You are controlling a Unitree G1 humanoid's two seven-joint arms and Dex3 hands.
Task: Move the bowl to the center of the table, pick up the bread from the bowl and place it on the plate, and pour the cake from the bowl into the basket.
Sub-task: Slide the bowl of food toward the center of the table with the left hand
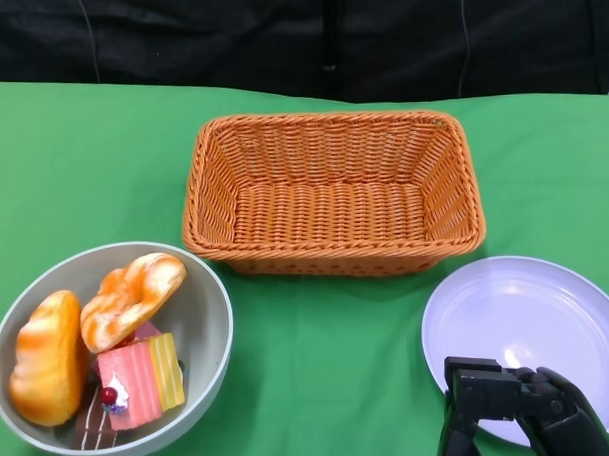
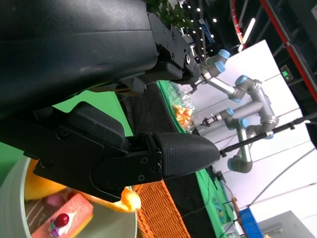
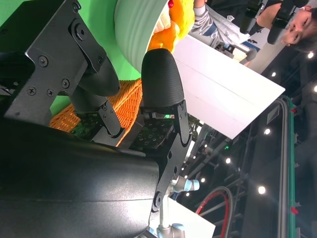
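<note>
The right hand [image 1: 521, 416] sits at the near edge, over the near rim of the plate [image 1: 528, 320] — most of the plate is just beyond it. The basket [image 1: 331, 192] is farther out from the hand and off to its left. Way over to the hand's left is the bowl [image 1: 202, 312], well apart from it. Inside the bowl: one bread piece at the left side, one toward the far side, cake [image 1: 142, 379] on the nearer side — all touching.

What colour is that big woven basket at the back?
The rectangular woven wicker basket is orange-brown all over, inside and out. It shows best in the head view.
</note>
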